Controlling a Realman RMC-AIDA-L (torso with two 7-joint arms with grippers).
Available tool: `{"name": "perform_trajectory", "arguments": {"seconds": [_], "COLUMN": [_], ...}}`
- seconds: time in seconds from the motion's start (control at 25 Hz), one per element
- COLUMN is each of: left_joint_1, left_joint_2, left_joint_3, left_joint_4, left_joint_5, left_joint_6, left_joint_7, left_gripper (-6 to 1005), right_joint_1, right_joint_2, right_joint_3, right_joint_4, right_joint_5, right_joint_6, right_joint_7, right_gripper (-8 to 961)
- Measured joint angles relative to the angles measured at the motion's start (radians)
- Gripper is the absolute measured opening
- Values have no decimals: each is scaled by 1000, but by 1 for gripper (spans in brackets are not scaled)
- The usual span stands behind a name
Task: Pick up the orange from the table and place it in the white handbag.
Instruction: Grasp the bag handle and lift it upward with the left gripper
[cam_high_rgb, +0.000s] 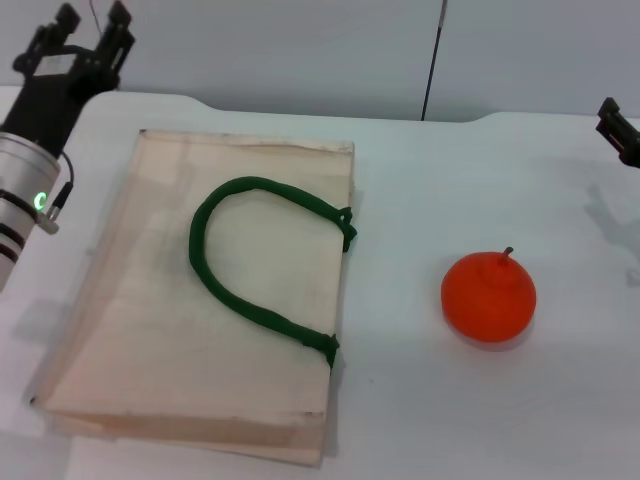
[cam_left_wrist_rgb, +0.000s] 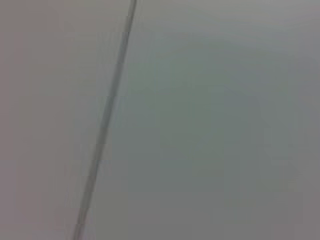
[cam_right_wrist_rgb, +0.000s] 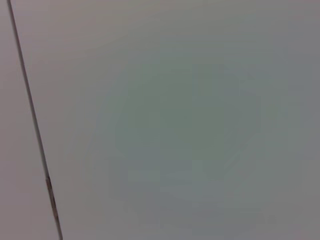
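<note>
The orange (cam_high_rgb: 489, 297) sits on the counter (cam_high_rgb: 420, 400), right of the flat bag (cam_high_rgb: 200, 300). The right gripper (cam_high_rgb: 618, 128) is far right, well apart; can't tell its grip. The left gripper (cam_high_rgb: 88, 30), far left, is spread.

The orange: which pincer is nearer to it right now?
Right. The right pincer sits at the table's far right edge, just beyond the orange. The left pincer is raised far across, past the white handbag.

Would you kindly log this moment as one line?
round orange-red orange: on white table | flat cream handbag: lying left | left gripper: raised, moving | right gripper: raised, nearly still
</note>
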Motion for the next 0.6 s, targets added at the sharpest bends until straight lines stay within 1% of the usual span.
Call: {"name": "perform_trajectory", "arguments": {"seconds": [0.08,0.16,0.2,0.24,0.32,0.36,0.44,0.52,0.6], "left_joint_1": [-15,-41,-41,-80,-96,-112,-133,-150,-162], "left_joint_2": [5,9,9,14,21,28,46,71,84], "left_joint_3": [1,1,1,1,1,2,2,2,2], "left_joint_4": [-16,-58,-58,-146,-195,-251,-349,-452,-523], "left_joint_5": [71,152,152,255,309,376,477,584,651], "left_joint_6": [1,5,5,9,13,21,47,107,158], "left_joint_7": [-42,-138,-138,-324,-428,-553,-736,-925,-1037], "left_gripper": [682,682,682,682,683,683,683,683,683], "right_joint_1": [-4,-10,-12,-13,-15,-14,-10,-9,-11], "right_joint_2": [0,-1,-2,-2,-3,-3,-3,-3,-3], "right_joint_3": [0,2,3,3,3,2,1,1,2], "right_joint_4": [-3,-8,-10,-11,-12,-12,-11,-10,-11], "right_joint_5": [1,1,2,2,2,2,1,2,2], "right_joint_6": [0,0,0,0,0,0,0,0,0], "right_joint_7": [1,2,2,3,3,3,3,5,6], "right_gripper": [891,891,891,891,890,890,890,890,889]}}
